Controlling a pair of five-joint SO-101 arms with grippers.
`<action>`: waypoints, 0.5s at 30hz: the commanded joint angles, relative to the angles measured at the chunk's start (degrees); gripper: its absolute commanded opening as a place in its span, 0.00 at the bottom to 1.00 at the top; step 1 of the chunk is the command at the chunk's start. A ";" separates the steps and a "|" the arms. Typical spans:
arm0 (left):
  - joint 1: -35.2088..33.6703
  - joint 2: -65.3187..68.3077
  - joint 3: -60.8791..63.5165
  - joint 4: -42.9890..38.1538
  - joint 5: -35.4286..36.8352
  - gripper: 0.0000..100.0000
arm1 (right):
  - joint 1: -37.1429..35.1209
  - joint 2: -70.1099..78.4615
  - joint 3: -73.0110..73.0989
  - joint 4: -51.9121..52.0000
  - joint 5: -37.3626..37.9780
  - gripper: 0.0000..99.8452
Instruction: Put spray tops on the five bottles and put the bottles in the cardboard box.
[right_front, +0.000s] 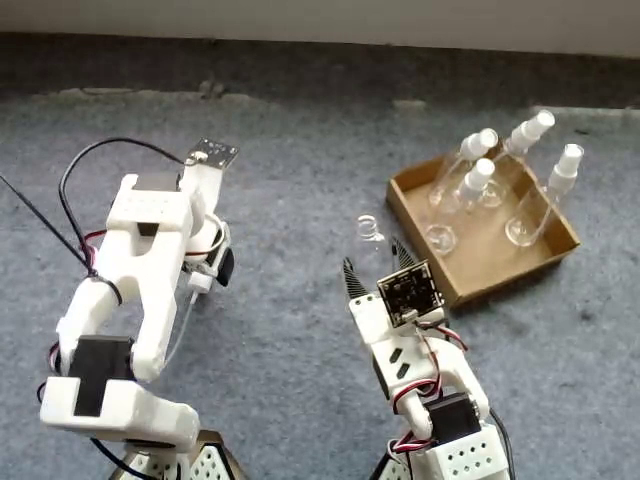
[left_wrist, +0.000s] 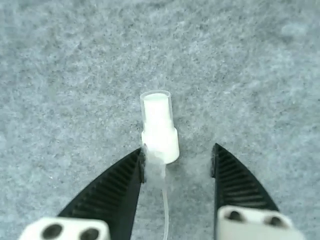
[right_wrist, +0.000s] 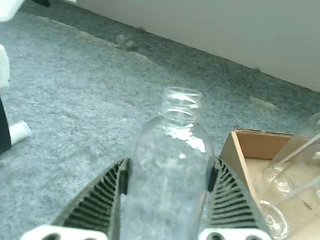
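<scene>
A white spray top (left_wrist: 160, 131) with its thin tube lies on the grey carpet, between the fingers of my left gripper (left_wrist: 178, 149). That gripper is open: one finger touches the top and the other stands apart from it. In the high view the spray top (right_front: 201, 281) peeks out under the left arm. My right gripper (right_wrist: 170, 165) is shut on a clear bottle (right_wrist: 170, 165) with no top, its open neck pointing away from the wrist. From above, this bottle (right_front: 368, 228) juts out past the right gripper (right_front: 373, 258), just left of the cardboard box (right_front: 420, 235).
The cardboard box (right_wrist: 239, 150) at the right holds several clear bottles (right_front: 470, 180) with white spray tops on them. A wall runs along the far edge of the carpet. Open carpet lies between the two arms.
</scene>
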 joint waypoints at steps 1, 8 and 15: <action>1.10 -11.91 7.96 -4.04 -0.62 0.16 | 0.31 -1.19 6.73 0.04 0.00 0.08; 0.75 -17.45 16.04 -13.89 -0.62 0.16 | 0.31 -1.19 6.73 0.04 0.00 0.08; 0.31 -10.51 12.62 -14.24 -0.62 0.16 | 0.31 -1.19 6.73 0.04 0.00 0.08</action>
